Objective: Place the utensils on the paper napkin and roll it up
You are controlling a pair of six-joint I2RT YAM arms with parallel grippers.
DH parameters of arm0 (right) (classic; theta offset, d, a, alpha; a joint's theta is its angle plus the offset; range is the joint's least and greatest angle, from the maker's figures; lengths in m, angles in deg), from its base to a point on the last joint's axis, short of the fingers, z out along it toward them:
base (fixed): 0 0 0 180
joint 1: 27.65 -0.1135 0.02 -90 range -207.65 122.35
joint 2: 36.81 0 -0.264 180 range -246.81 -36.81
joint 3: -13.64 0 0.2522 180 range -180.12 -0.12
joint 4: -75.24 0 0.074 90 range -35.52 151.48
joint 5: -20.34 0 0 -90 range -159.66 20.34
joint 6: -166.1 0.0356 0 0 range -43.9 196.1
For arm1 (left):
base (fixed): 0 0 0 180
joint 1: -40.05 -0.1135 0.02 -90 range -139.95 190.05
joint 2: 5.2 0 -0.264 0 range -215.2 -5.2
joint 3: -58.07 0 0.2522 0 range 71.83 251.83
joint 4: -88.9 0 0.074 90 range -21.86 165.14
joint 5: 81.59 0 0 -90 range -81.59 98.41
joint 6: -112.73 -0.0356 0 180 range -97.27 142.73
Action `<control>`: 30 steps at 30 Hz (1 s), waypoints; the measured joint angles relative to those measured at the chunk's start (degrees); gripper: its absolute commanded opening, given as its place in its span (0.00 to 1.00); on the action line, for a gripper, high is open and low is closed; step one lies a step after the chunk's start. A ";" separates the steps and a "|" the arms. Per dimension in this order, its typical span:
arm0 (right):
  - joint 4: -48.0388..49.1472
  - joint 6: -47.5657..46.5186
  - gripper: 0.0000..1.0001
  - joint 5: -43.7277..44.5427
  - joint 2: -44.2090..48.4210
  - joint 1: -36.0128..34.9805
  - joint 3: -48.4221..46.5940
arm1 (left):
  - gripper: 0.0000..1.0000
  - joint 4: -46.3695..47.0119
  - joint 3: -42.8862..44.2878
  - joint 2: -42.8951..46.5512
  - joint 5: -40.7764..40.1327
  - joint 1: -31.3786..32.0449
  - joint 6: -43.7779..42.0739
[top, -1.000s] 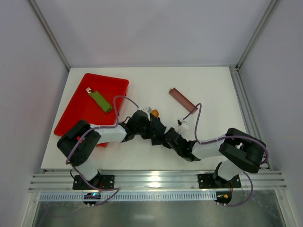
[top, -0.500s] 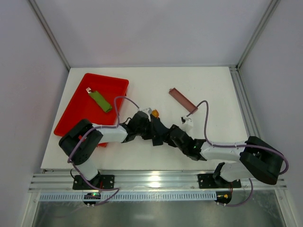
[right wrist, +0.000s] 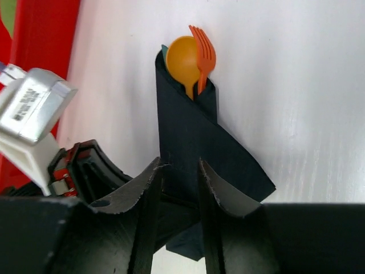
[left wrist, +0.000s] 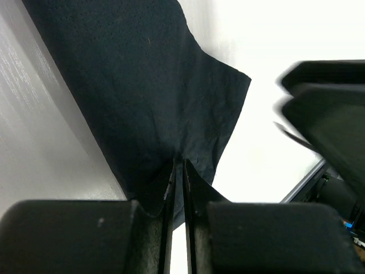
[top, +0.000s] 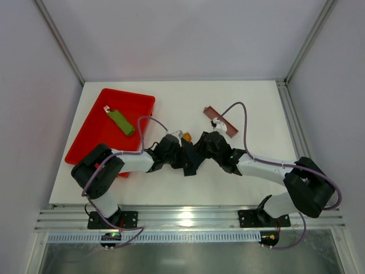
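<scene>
My left gripper [left wrist: 178,165] has its fingers pressed together on a pinch of the paper napkin [left wrist: 148,97]. The black sheet fans away from the tips across the white table [left wrist: 296,34]. I judge that pinch is there to anchor one end so the roll does not spring open.

My right gripper [right wrist: 179,171] has its fingers apart, both held well above the wrapped bundle, which runs straight out ahead of the tips. At its far end the utensils [right wrist: 185,63] poke out: an orange spoon [right wrist: 179,57] and, just to its right, a fork [right wrist: 203,45]. A loose flap trails off past the right finger. So the cutlery is inside the napkin and rolling looks well along. The open pose suits tucking or turning that flap.

The right fingertips do not touch the paper but only stand over it. The utensil handles are swallowed by the wrap, so I cannot say whether a third piece is in there. From above, both wrists cover the bundle, and only a speck of orange shows beyond the tips. In the left wrist view, the dark blurred shape right of the fingers is probably the other gripper.
</scene>
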 measured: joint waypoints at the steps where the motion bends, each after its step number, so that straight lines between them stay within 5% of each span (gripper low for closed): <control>1: 0.44 -0.33 0.32 -0.74 -1.07 0.20 -0.26 | 0.08 0.04 0.00 0.00 0.00 0.00 0.00; 8: 2.54 0.11 0.24 -2.40 -9.53 1.05 3.26 | 0.10 -0.04 0.09 -0.02 -0.02 0.07 -0.04; 30: 7.43 4.74 0.17 3.61 -8.35 -4.46 7.50 | 0.27 -4.04 2.69 -0.11 -0.26 0.22 -0.39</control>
